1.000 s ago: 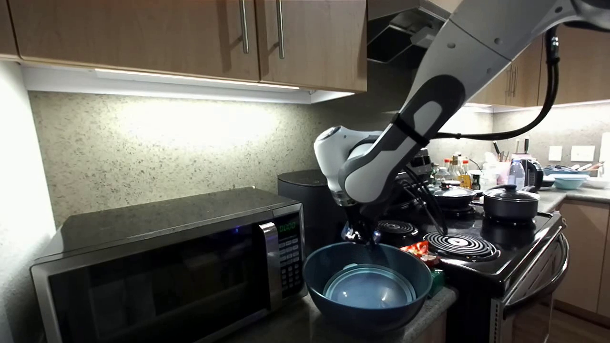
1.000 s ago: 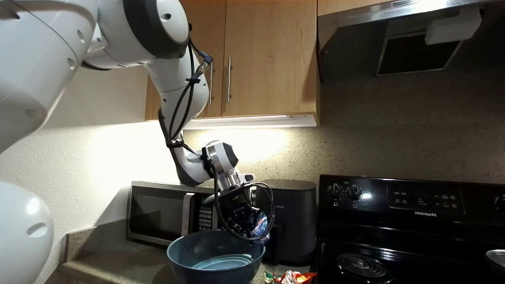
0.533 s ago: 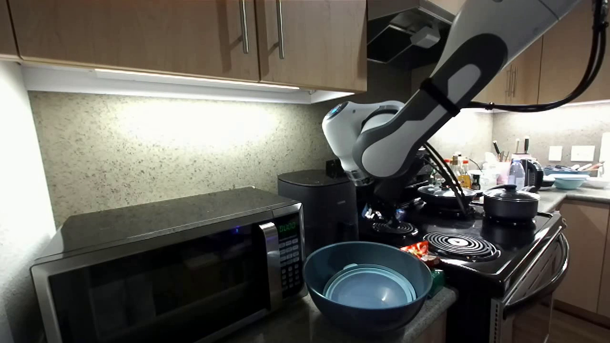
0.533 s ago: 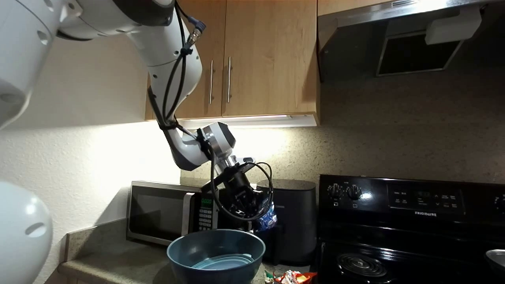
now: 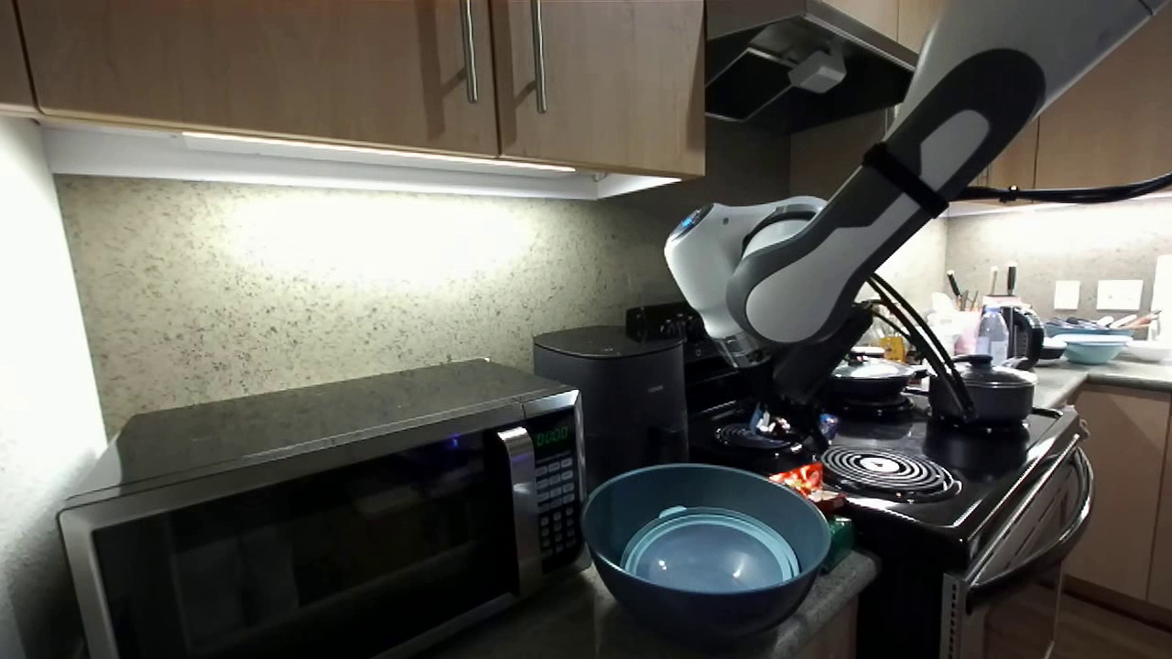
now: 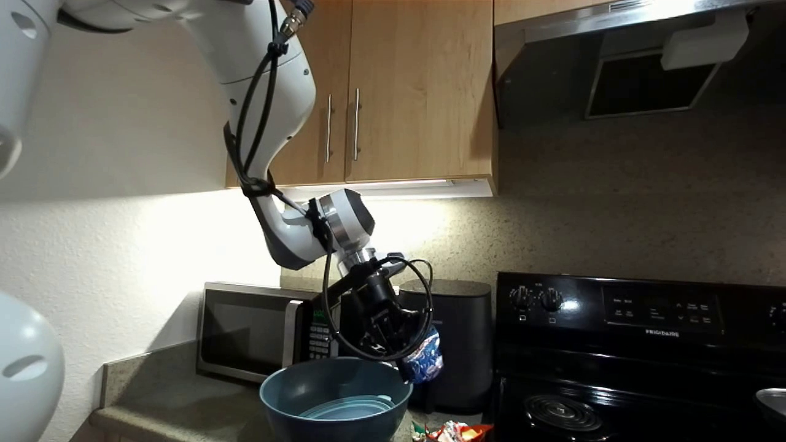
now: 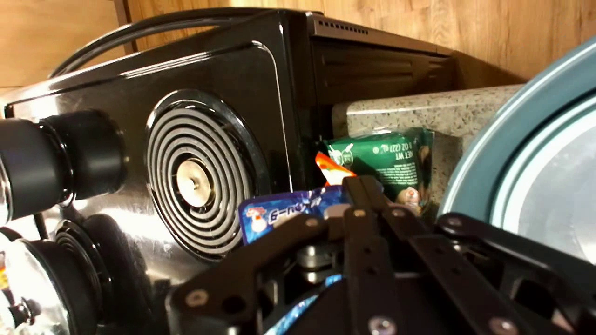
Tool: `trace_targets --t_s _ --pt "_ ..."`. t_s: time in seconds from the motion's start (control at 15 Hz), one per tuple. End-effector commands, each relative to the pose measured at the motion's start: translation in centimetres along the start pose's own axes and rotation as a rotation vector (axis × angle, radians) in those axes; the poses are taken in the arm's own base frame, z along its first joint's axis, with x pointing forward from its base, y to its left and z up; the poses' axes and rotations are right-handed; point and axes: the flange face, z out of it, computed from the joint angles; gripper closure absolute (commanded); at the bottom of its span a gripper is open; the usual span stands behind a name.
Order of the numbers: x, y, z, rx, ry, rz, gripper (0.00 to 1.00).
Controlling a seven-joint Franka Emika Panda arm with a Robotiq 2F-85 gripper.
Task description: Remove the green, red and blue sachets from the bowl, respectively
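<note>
My gripper [image 7: 365, 182] has its fingers pressed together in the wrist view, shut on the blue sachet [image 7: 265, 218], which sticks out to the side of the fingers. In the exterior views the blue sachet [image 6: 425, 362] hangs in the air beside the bowl, toward the stove. The big blue bowl [image 5: 705, 618] holds pale blue nested dishes [image 5: 714, 554]; no sachet shows in it. The green sachet [image 7: 386, 156] lies on the counter between bowl and stove. The red sachet [image 5: 799, 478] lies next to it, partly hidden behind my fingertips in the wrist view.
The black stove [image 5: 916, 513] with coil burners [image 7: 198, 179] borders the counter. Pots [image 5: 982, 394] stand at its far side. A microwave [image 5: 320, 513] and a dark air fryer [image 5: 609, 403] stand beside the bowl. The counter's edge [image 7: 419, 107] is close to the green sachet.
My gripper has carried the blue sachet up from over the bowl's rim and away toward the stove, then slightly down. The bowl, red sachet and green sachet have not moved.
</note>
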Motion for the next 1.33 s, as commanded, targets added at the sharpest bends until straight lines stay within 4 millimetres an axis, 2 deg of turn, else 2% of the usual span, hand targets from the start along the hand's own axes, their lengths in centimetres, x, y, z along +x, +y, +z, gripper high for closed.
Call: trace_targets --t_s 0.0,0.2,0.53,0.8,1.27 --pt "-0.1 0.2 0.2 0.000 -0.007 0.003 0.99" --pt "-0.1 0.1 0.2 0.000 -0.007 0.003 1.00" --pt "1.7 0.2 4.4 0.133 -0.077 -0.008 1.00" --pt "2.9 0.1 7.0 0.140 -0.085 0.008 1.00" --pt "4.5 -0.5 9.0 0.141 -0.112 0.016 1.00"
